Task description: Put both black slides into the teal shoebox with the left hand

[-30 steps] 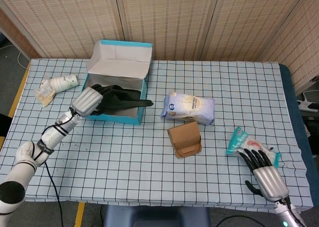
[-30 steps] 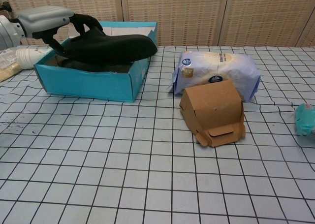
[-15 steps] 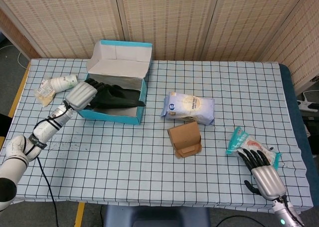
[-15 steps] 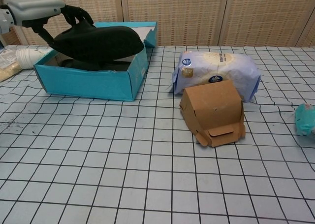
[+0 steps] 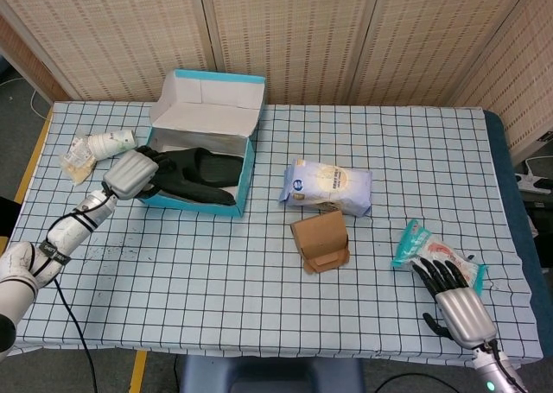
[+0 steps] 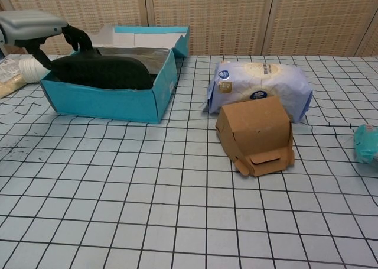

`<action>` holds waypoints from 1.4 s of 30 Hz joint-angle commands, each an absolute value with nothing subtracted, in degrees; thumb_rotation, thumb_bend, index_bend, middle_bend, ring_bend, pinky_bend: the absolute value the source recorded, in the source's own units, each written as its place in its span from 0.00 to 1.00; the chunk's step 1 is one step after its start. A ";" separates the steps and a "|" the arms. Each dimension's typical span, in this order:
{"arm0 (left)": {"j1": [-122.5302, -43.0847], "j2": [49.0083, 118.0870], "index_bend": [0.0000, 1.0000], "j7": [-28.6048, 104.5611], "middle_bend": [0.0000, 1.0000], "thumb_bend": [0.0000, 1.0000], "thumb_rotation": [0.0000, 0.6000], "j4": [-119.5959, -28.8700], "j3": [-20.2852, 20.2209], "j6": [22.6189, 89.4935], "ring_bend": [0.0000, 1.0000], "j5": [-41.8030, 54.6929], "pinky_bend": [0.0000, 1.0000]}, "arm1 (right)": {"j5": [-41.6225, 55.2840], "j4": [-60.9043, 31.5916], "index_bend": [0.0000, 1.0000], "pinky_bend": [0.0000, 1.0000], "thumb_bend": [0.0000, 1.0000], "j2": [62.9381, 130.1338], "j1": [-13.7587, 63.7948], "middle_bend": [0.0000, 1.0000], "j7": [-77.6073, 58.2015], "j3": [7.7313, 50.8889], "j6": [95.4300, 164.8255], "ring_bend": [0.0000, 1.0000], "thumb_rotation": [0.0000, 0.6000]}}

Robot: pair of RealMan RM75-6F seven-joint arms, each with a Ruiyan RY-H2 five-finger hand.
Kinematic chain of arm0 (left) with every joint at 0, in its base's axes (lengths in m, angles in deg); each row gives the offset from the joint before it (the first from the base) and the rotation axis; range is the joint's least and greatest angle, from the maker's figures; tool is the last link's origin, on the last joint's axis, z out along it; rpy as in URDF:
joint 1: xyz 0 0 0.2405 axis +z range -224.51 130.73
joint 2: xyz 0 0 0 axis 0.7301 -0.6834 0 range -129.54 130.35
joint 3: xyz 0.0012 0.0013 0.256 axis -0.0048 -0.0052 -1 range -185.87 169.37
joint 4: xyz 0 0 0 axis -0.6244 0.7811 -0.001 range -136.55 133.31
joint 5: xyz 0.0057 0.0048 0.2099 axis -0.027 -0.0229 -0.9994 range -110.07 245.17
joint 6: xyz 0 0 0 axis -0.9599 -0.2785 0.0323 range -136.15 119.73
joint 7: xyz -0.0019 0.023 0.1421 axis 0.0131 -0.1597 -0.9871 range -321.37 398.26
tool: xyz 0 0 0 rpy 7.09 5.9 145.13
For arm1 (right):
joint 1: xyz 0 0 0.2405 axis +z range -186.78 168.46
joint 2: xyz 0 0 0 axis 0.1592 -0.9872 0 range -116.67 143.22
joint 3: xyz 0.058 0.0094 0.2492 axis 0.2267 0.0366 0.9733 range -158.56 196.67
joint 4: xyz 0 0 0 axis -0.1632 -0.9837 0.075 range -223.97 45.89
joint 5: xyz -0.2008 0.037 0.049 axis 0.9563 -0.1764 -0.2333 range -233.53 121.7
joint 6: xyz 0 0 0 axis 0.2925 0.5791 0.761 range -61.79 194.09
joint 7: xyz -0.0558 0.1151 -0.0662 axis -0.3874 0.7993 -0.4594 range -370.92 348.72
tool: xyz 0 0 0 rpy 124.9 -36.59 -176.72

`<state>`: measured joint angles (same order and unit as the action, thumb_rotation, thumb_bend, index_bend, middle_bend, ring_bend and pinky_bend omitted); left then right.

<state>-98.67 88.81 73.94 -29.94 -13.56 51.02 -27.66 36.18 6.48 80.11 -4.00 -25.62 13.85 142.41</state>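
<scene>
Placement of a black slide (image 5: 197,175) into the teal shoebox (image 5: 201,205) is the step in hand. On a checked tablecloth (image 5: 259,307), the robot's left hand (image 5: 131,174) reaches in over the near left corner of the box, its dark fingers (image 6: 78,37) curled over the heel end of the slide and gripping it. In the chest view the slide is still held up in the hand, its upper surface clearly above the front wall. The head view shows black footwear filling most of the box floor; whether this is one slide or two lying together cannot be told, though no slide lies out on the table, so the task looks close to done. The box's lid (image 5: 210,101) stands open behind it, white inside. The next move likely calls for the slide to be lowered, the fingers to let go and the hand to lift clear without dragging the slide or snagging the thin cardboard wall. The right hand (image 5: 456,302) rests near the table's front right corner, fingers extended and holding nothing, with its fingertips at a red and teal snack packet (image 5: 430,248). A pale purple pack of wipes and a small brown cardboard box (image 5: 320,241) sit at mid-table, well apart from the shoebox.
</scene>
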 commanded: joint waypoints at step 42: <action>-90.47 80.04 0.13 60.49 0.23 0.73 1.00 -56.07 -9.07 62.73 0.13 -24.27 0.15 | 37.54 7.01 0.00 0.00 0.24 78.89 -3.68 0.00 -23.43 13.05 142.40 0.00 0.96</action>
<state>-90.68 80.19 60.85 -55.70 -8.87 62.73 -24.14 37.53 7.02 78.89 -3.69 -23.43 13.06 142.41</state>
